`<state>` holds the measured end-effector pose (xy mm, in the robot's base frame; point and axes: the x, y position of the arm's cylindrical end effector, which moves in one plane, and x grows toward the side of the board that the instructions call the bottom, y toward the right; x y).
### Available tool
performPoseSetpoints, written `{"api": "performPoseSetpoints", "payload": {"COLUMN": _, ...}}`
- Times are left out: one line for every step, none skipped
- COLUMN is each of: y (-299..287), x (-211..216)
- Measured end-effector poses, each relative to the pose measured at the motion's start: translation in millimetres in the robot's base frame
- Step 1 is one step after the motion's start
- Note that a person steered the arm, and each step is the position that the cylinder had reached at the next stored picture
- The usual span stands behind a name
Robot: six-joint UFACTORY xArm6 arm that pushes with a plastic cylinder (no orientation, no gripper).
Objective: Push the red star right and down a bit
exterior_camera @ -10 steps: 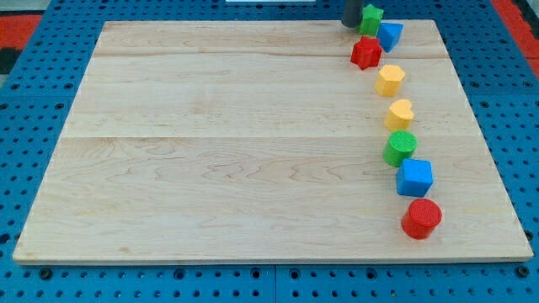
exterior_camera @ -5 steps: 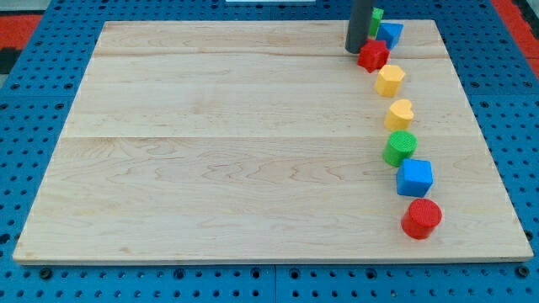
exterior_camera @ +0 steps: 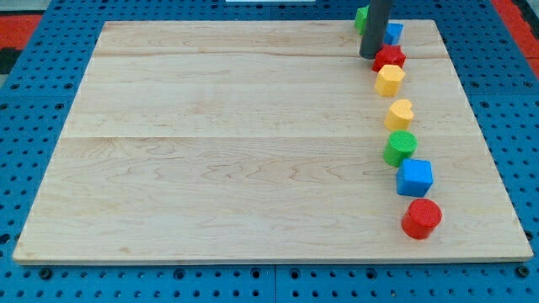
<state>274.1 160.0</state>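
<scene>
My tip (exterior_camera: 371, 55) rests on the board (exterior_camera: 219, 143) at the upper right of the frame, holding nothing, touching the red star's (exterior_camera: 391, 58) left side. The star touches the yellow block (exterior_camera: 389, 80) below it.

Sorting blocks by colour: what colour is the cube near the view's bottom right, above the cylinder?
Blue; the cube shows clearly in the camera view, just above the red cylinder.

A pale wooden board (exterior_camera: 236, 143), made of planks joined edge to edge with faint seams running across, fills most of the view under even, soft light. Around the board on every side lies a blue pegboard surface (exterior_camera: 34, 278) dotted with dark holes. Beyond the board's upper corners, red patches (exterior_camera: 21, 21) show.
</scene>
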Motion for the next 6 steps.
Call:
{"api": "performPoseSetpoints", "payload": {"y": 4.6, "x": 0.0}}
{"api": "performPoseSetpoints", "payload": {"y": 6.5, "x": 0.0}}
{"api": "performPoseSetpoints", "payload": {"y": 21.0, "x": -1.3}}
{"api": "performPoseSetpoints", "payload": {"y": 21.2, "x": -1.3}}
{"api": "performPoseSetpoints", "payload": {"y": 51.7, "x": -1.3}}
{"api": "performPoseSetpoints", "payload": {"y": 71.5, "x": -2.0}}
